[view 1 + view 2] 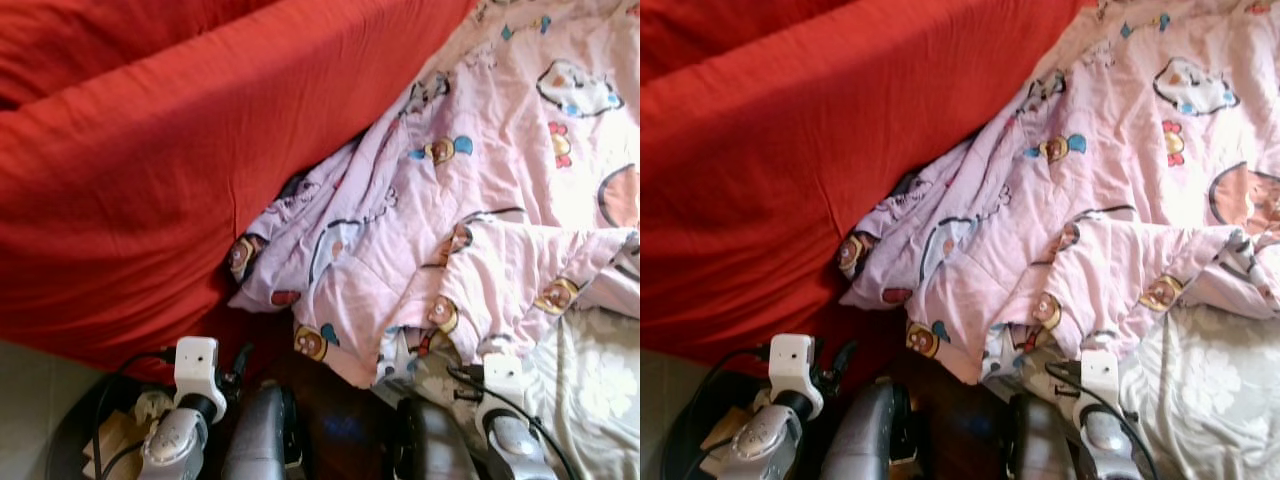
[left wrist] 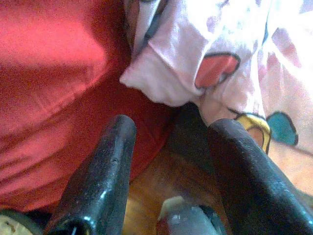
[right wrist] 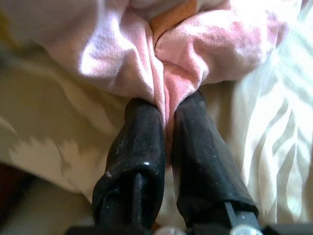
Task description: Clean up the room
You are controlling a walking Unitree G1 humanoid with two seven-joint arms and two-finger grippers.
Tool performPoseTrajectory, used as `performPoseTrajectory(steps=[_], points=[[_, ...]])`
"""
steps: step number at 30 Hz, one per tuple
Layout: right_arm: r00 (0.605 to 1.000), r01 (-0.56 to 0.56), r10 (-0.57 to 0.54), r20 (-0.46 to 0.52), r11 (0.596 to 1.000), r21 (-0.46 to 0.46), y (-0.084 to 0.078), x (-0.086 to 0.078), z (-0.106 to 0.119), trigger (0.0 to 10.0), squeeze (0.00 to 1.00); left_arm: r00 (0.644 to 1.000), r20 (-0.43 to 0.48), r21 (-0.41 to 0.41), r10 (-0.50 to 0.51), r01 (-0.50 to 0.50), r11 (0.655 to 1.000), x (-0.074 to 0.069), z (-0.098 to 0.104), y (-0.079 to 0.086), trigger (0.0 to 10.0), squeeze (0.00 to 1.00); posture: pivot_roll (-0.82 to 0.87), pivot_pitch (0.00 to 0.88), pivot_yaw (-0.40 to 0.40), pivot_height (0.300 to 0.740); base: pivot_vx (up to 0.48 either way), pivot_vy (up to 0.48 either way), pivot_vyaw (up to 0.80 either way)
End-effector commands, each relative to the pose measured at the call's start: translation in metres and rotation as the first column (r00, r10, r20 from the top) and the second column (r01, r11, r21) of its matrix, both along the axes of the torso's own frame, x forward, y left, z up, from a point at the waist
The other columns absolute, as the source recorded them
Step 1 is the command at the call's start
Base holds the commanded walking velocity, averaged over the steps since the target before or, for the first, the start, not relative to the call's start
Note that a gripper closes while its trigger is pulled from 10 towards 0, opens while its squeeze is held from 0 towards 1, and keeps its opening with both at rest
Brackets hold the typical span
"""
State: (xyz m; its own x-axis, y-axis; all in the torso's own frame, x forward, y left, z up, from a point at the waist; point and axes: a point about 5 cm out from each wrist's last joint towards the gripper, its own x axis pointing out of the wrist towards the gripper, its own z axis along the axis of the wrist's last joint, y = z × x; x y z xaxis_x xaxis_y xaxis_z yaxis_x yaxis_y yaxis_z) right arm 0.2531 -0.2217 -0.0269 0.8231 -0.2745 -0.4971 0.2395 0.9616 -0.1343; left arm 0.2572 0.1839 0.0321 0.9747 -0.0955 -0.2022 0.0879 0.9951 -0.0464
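Note:
A crumpled pink blanket [image 1: 480,200] printed with cartoon figures lies over the right side of the bed, its lower edge bunched toward me. In the right wrist view my right gripper [image 3: 168,105] is shut on a fold of that pink blanket [image 3: 122,54], with cloth pinched between both fingers. My left gripper [image 2: 171,129] is open beside the blanket's hanging corner [image 2: 161,73], just short of it, with nothing between its fingers. Both silver arms, left [image 1: 180,430] and right [image 1: 510,430], reach in from the bottom.
A large red cover [image 1: 150,180] drapes the left and back. A pale floral sheet [image 1: 590,390] lies under the blanket at the lower right. A dark round object with cables [image 1: 70,440] sits on the pale floor [image 1: 25,400] at the lower left.

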Motion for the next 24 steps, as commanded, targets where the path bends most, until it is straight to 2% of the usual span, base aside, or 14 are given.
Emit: performPoseTrajectory(steps=[1,8,9,10,11,16,21,24], points=[[1.0,0.016,-0.016,0.014,1.0,0.023,0.0,-0.005,-0.003,0.0,0.0,0.999,-0.035,0.005,0.013,-0.013,1.0,-0.006,-0.01,0.002,10.0,0.0,0.1,0.171,0.033,0.641,0.0,0.0,0.0],[0.989,0.021,-0.03,0.142,0.998,0.061,0.0,-0.001,0.008,0.0,0.0,0.999,-0.012,-0.011,0.031,-0.031,0.999,0.008,-0.007,0.0,10.0,0.0,0.08,0.133,0.021,0.641,0.0,0.0,0.0],[0.987,0.017,-0.027,0.158,0.998,0.065,0.001,0.0,0.01,3.5,0.0,1.0,-0.009,-0.012,0.03,-0.03,0.999,0.01,-0.006,-0.001,10.0,0.0,0.07,0.128,0.022,0.641,0.0,0.0,0.0],[0.985,0.013,-0.025,0.17,0.998,0.069,0.002,0.0,0.011,3.5,0.0,1.0,-0.007,-0.012,0.029,-0.029,0.999,0.011,-0.006,-0.001,10.0,0.0,0.07,0.128,0.022,0.641,0.0,0.0,0.0],[0.981,-0.005,-0.009,0.193,0.997,0.074,0.004,0.001,0.013,10.0,0.0,1.0,-0.004,-0.013,0.027,-0.027,1.0,0.013,-0.006,-0.002,10.0,0.0,0.07,0.123,0.023,0.641,0.0,0.0,0.0],[0.965,-0.006,-0.027,0.261,0.993,0.122,0.005,0.0,0.017,10.0,0.0,1.0,0.0,-0.016,0.021,-0.021,1.0,0.017,-0.007,-0.003,10.0,0.0,0.05,0.105,0.028,0.641,0.0,0.0,0.0],[0.96,0.003,-0.041,0.277,0.99,0.138,0.006,0.004,0.02,10.0,0.0,1.0,-0.005,-0.016,0.025,-0.025,1.0,0.019,-0.01,-0.003,10.0,0.0,0.06,0.09,0.027,0.671,0.0,0.0,0.0],[0.96,-0.019,-0.021,0.279,0.99,0.14,0.011,0.008,0.022,10.0,0.0,0.999,-0.03,-0.003,0.041,-0.041,0.999,0.016,-0.015,0.003,10.0,0.0,0.06,0.081,0.03,0.696,0.0,0.0,0.0]])
